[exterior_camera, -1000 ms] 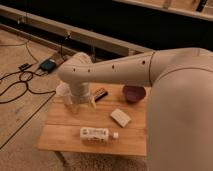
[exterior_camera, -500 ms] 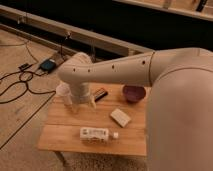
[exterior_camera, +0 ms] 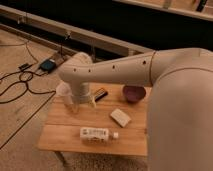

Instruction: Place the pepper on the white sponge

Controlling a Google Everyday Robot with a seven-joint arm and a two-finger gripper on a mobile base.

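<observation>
Robot claw (exterior_camera: 79, 104) beside cup (exterior_camera: 63, 90), bowl (exterior_camera: 134, 93) contents unclear, white sponge (exterior_camera: 120, 117) mid-table

Cream-white robot arm (exterior_camera: 125, 72), smooth rounded tubular segments, bulky pale shell filling the right foreground, row of small dark holes along the forearm, short cylindrical wrist, gripper (exterior_camera: 87, 102) beneath it, well above the wooden table (exterior_camera: 65, 136).

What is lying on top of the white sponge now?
Nothing: the white sponge shows a bare top. The gripper hangs over the left end of the table, apart from the sponge. The pepper cannot be seen; the arm may cover it.
</observation>
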